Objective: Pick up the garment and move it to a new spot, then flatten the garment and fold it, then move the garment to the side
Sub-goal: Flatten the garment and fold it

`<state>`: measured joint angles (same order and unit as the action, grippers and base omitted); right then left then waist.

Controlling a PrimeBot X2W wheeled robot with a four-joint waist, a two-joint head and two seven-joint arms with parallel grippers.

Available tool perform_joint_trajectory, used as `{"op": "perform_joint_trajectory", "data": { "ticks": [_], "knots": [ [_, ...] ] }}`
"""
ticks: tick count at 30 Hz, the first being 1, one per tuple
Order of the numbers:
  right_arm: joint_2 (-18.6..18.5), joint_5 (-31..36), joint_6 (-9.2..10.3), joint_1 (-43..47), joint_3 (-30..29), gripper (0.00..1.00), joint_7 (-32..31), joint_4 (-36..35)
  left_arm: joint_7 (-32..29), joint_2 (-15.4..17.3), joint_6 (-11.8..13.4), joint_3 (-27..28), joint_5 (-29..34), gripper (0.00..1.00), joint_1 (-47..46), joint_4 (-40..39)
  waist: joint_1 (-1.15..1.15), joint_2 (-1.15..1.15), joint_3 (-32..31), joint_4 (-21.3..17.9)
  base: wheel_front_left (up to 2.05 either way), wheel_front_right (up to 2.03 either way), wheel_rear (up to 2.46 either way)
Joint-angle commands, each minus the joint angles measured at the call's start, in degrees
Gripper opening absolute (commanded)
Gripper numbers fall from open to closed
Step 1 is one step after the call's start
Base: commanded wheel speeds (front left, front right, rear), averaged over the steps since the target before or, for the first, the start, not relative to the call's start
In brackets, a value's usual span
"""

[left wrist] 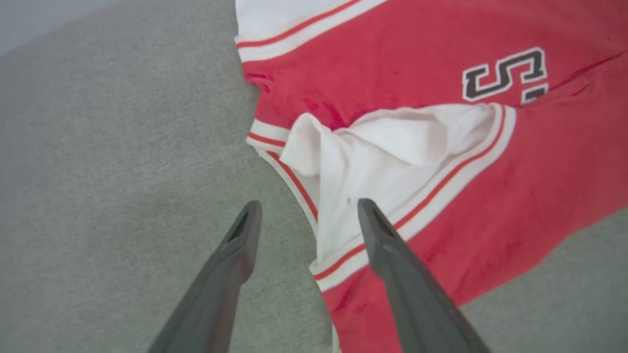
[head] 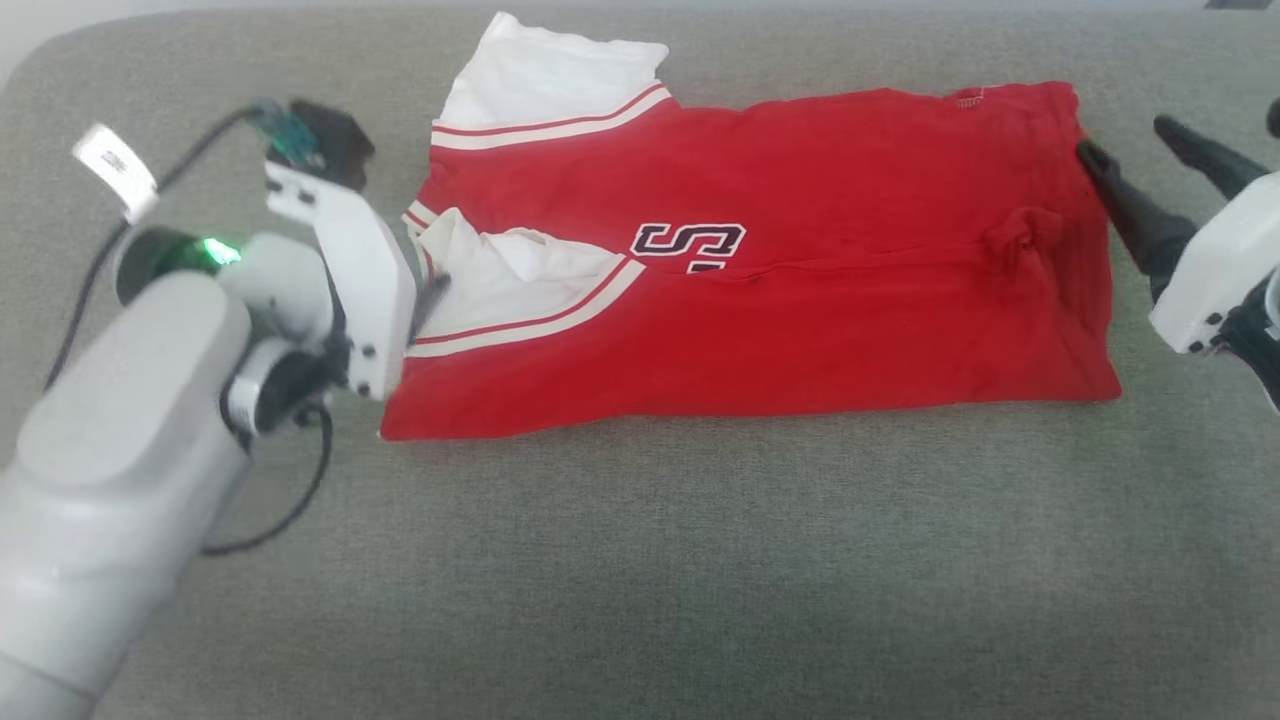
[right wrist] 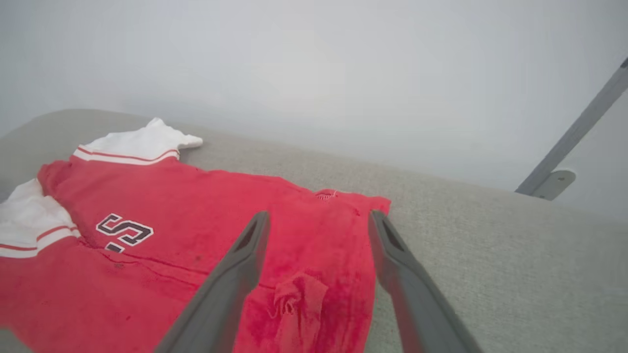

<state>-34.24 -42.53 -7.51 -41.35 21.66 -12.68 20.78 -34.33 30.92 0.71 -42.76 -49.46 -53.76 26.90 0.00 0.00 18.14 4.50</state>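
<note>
Left wrist view: left gripper [left wrist: 306,211] spread, empty, at one end of the garment [left wrist: 515,196]; right gripper [right wrist: 316,220] gapes empty at the other. It lies folded lengthwise on the grey cushion [head: 700,580]. Folding seems midway; a crosswise fold would need fresh grips.

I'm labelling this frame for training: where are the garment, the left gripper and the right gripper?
garment [head: 880,300], head view, red body right of the lettering.
left gripper [left wrist: 309,206], left wrist view, midway between its spread fingertips.
right gripper [right wrist: 319,216], right wrist view, midway between its spread fingertips.
</note>
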Motion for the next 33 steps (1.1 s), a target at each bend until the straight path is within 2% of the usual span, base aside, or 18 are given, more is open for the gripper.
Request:
{"op": "perform_joint_trajectory", "data": {
  "ticks": [1,6,11,20,24,25,33],
  "knots": [
    [0.46,0.63,0.05,1.04,-0.81,1.0,0.8,-0.33,-0.5,0.21,0.48,-0.29,0.01,1.0,1.13,-0.86,0.0,0.0,-0.08,-0.2,0.0,0.0,0.0],
    [3.31,6.52,0.05,4.45,-9.71,1.0,6.77,-4.68,-3.63,2.79,5.15,0.05,-1.68,1.0,6.27,-8.81,0.0,0.0,0.09,-1.21,0.0,0.0,0.0],
    [7.37,12.31,0.05,8.96,-17.77,1.0,9.25,-9.65,-6.07,5.55,10.12,0.72,-2.67,1.0,10.75,-14.11,0.0,0.0,0.68,-2.7,0.0,0.0,0.0],
    [15.54,17.52,0.05,17.81,-26.44,1.0,3.7,-18.93,-9.12,7.07,17.84,2.66,-6.29,1.0,16.62,-16.17,0.0,0.0,2.0,-4.96,0.0,0.0,0.0],
    [17.19,16.92,0.04,20.46,-27.33,1.0,-0.49,-21.71,-8.64,5.04,18.93,3.64,-8.45,1.0,18.29,-13.06,0.0,0.0,2.41,-5.68,0.0,0.0,0.0],
    [17.34,16.7,0.04,20.91,-27.33,1.0,-1.42,-21.87,-8.74,4.74,17.9,3.14,-8.55,0.0,18.52,-12.55,0.0,0.0,2.4,-5.79,0.0,0.0,0.0],
    [17.69,14.32,0.04,22.51,-27.01,1.0,-12.89,-19.47,-7.75,3.05,15.43,2.18,-9.09,0.0,18.53,-9.05,0.0,0.0,2.28,-5.13,0.0,0.0,0.0]
  ]
}}
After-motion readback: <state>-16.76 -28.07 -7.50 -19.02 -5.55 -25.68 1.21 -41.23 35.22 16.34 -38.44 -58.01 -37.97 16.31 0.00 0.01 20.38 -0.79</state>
